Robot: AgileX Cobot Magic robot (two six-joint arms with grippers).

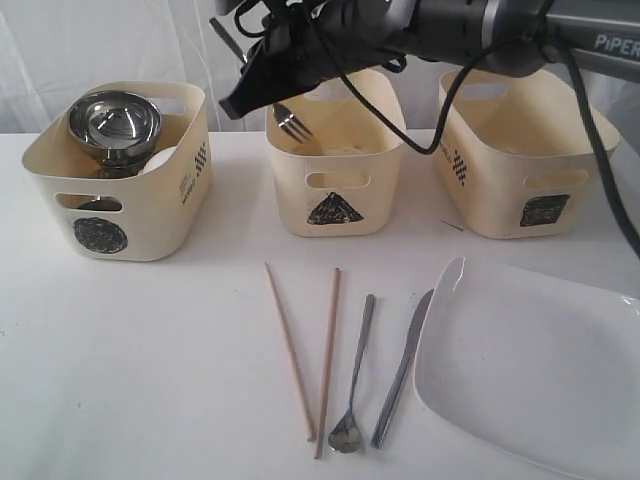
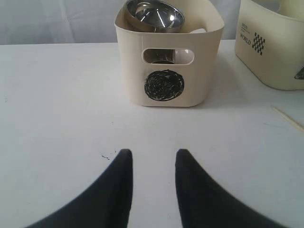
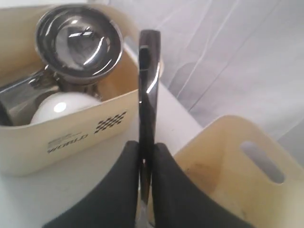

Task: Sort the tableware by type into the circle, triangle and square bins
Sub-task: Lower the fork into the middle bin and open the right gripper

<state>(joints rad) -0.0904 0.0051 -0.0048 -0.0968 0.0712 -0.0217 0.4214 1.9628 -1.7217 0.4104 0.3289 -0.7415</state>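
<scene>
Exterior view:
- right fingers (image 1: 255, 85) clamped on fork (image 1: 292, 122); tines point down over the triangle bin (image 1: 335, 190), near its left rim
- circle bin (image 1: 120, 225) on the left holds a steel bowl (image 1: 113, 122) on top, with a white bowl (image 1: 157, 160) beside and below it
- square bin (image 1: 510, 185) on the right, contents not visible
- two chopsticks (image 1: 290, 350), spoon (image 1: 355, 375) and knife (image 1: 402, 368) lie side by side on the surface (image 1: 130, 370) in front of the bins
- white plate (image 1: 530, 380) lies just right of the knife

Left wrist view:
- left fingers (image 2: 122, 171) apart, holding nothing, well above the bare surface (image 2: 57, 104)
- circle bin (image 2: 166, 57) straight ahead, steel bowl (image 2: 154, 14) showing over its rim
- chopstick tip (image 2: 287, 118) at the edge of the picture

Right wrist view:
- right fingers (image 3: 126, 180) pressed together on the fork (image 3: 148, 95) handle
- triangle bin (image 3: 237, 161) under the fingers
- circle bin (image 3: 71, 137) beyond it: steel bowl (image 3: 78, 42), white bowl (image 3: 61, 107), part of a steel mug (image 3: 16, 102)
</scene>
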